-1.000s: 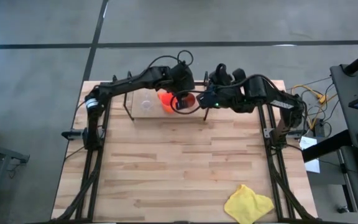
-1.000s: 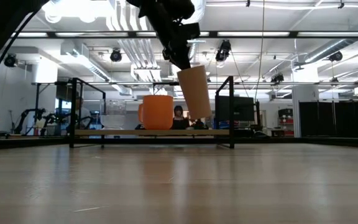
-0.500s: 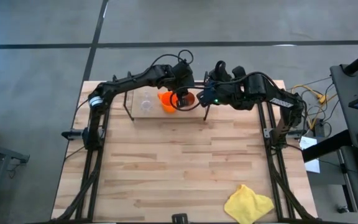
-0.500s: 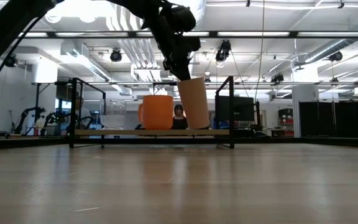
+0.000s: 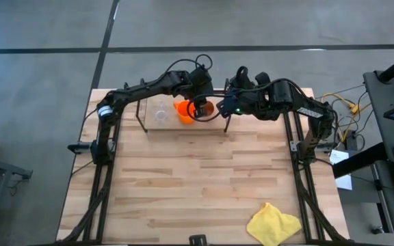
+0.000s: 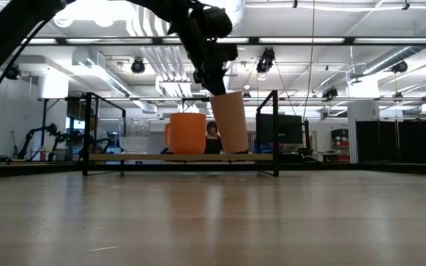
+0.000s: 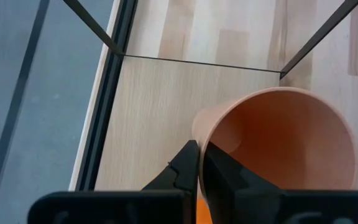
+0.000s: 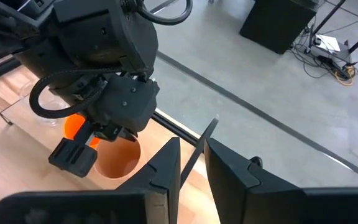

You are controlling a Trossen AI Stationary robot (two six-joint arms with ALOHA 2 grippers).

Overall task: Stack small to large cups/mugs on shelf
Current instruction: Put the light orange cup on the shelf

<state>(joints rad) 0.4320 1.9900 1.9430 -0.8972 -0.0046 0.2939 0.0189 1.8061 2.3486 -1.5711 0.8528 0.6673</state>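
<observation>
The terracotta-tan tumbler [image 6: 230, 122] stands on the black wire shelf [image 6: 124, 157] at the table's far edge, tilted slightly. The orange mug [image 6: 187, 133] stands on the shelf board just to its left. The clear glass [image 5: 161, 113] stands further left. My left gripper [image 6: 217, 87] is shut on the tumbler's rim from above. My right gripper [image 5: 227, 104] is above the shelf's right end, slightly open. Its fingers are well above the shelf, and an upright shelf wire [image 8: 205, 134] shows beyond the gap between them. My left gripper holds the tumbler's rim [image 7: 196, 134] with one finger inside the cup and one outside. The fingers come from above, slanting down from the table's left. The tumbler's open end is up and its base [image 6: 237, 150] is at the shelf board, leaning a little.
A yellow cloth [image 5: 272, 224] lies at the table's near right corner. The wooden tabletop [image 5: 197, 178] stretches in front of the shelf. Both arms crowd the shelf's right half.
My left gripper has gone down with the tumbler, still shut on its rim. The tumbler hung tilted above the shelf board. It now sits lower and more upright, with its base at the board beside the orange mug.
</observation>
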